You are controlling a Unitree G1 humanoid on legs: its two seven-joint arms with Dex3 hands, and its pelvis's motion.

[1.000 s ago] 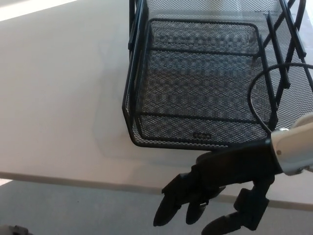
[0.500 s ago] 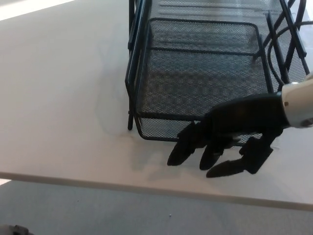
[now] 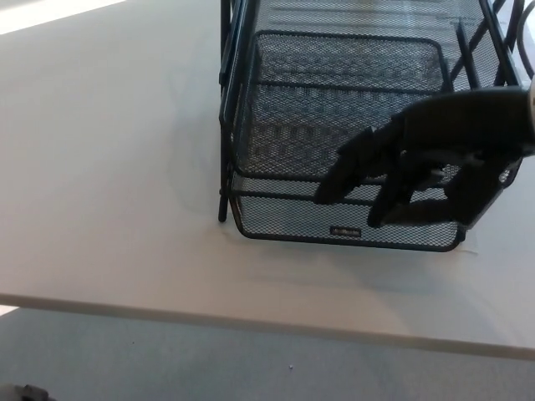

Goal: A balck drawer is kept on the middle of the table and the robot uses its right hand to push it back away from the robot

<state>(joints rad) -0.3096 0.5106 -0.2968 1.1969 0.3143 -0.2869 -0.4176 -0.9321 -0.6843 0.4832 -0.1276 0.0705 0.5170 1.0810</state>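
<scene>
A black wire-mesh drawer [image 3: 284,219] sits in its black wire frame [image 3: 224,125] on the white table [image 3: 100,167], right of centre in the head view. The drawer's front wall, with a small label [image 3: 346,231], lies about level with the frame's front posts. My right hand [image 3: 426,154] comes in from the right and hovers over the front right part of the drawer. It is open, with its fingers [image 3: 347,167] spread and pointing left and down, holding nothing. I cannot tell if it touches the mesh. My left hand does not show.
The table's front edge [image 3: 251,322] runs across the bottom, with grey floor [image 3: 167,368] below it. A black cable [image 3: 522,33] curves by the frame's right side. Bare tabletop stretches to the left of the frame.
The drawer has slid back into its frame, away from me. My right hand rose from beyond the table's front edge, passed the drawer's front, and now hangs over the drawer.
</scene>
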